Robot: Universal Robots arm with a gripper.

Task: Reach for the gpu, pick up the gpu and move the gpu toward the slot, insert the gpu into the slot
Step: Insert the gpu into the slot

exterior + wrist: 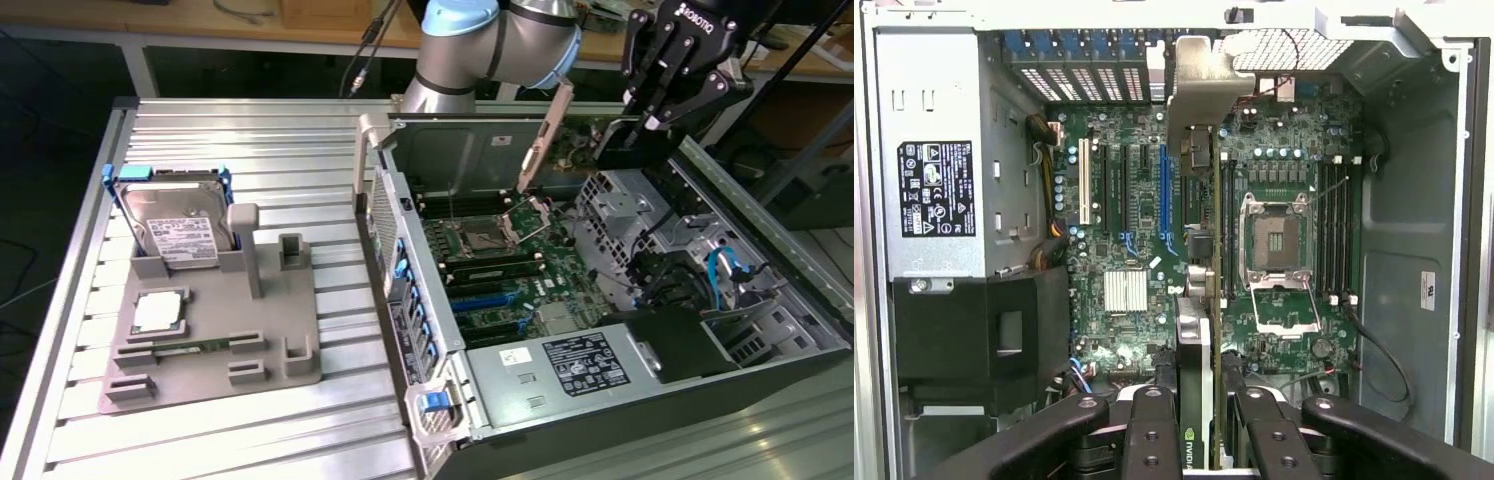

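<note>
The gpu [1195,340] is a thin green card seen edge-on, and its silver end bracket [1199,95] points away from the wrist. My gripper [1202,405] is shut on it, with a black finger [1152,420] on each side. In the exterior view the gripper [630,142] holds the gpu [577,135] up over the far end of the open computer case, bracket [545,135] toward the exterior view's left. The slot [1164,195], a long blue socket on the green motherboard, lies below, just beside the card's line. The slot [489,301] sits mid-board.
In the case are a silver processor socket [478,238], memory slots [497,265], a labelled power supply [567,365] and drive cages with cables [667,270]. The case wall [387,250] stands upright. On the exterior view's left, a grey fixture [214,340] holds a hard drive [174,225].
</note>
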